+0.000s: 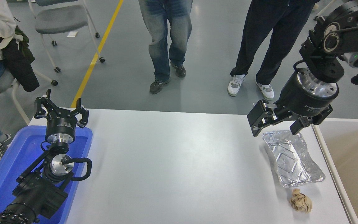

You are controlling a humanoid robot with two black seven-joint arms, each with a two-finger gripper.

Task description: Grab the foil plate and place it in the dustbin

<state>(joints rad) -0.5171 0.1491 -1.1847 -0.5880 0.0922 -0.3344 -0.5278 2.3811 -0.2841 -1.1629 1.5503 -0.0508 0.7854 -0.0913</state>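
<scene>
The foil plate point(291, 158) lies flat near the table's right edge, shiny silver with a wrinkled rim and ribbed bottom. My right gripper point(275, 129) hangs open high above the plate's far end, its fingers spread to either side and nothing between them. The dustbin point(353, 161), a large beige bin with a pale thick rim, stands off the table's right edge. My left gripper point(61, 107) is parked open at the lower left, above the blue tub.
A small tan paper wad point(300, 201) lies just in front of the foil plate. A blue plastic tub point(8, 174) sits at the table's left end. Two people stand at the far side; another person sits at the upper left beside a wheeled chair.
</scene>
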